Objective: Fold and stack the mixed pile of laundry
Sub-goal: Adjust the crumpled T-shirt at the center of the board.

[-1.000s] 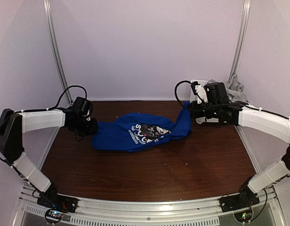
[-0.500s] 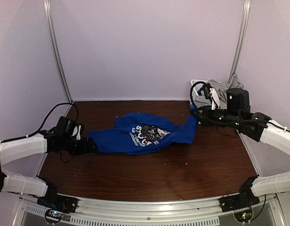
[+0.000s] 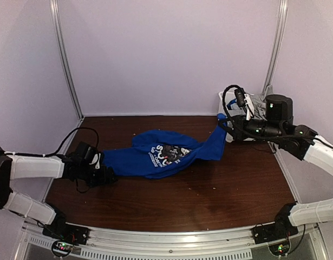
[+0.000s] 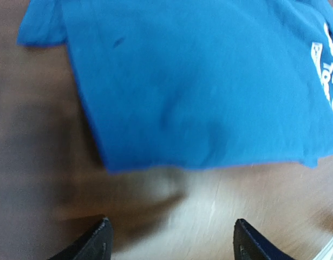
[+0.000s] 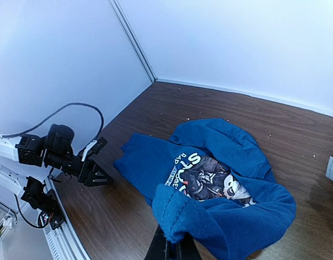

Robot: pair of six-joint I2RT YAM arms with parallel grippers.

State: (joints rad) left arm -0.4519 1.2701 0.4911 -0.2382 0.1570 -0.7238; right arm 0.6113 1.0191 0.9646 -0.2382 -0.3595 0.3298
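- Table (image 3: 209, 200): dark wood, filling the lower half of the top view.
- Blue shirt (image 3: 161, 154): crumpled at mid-frame, white print up; its left part lies on the table and its right end is lifted.
- Bin (image 3: 222, 99): white, upper right, largely hidden behind the right arm; grey cloth (image 3: 257, 101) is heaped in it.
- Right gripper (image 3: 223, 125): jaws clamped on the shirt's raised right end.
- Left gripper (image 4: 171, 238): jaws apart, empty, just beside the shirt's left edge.
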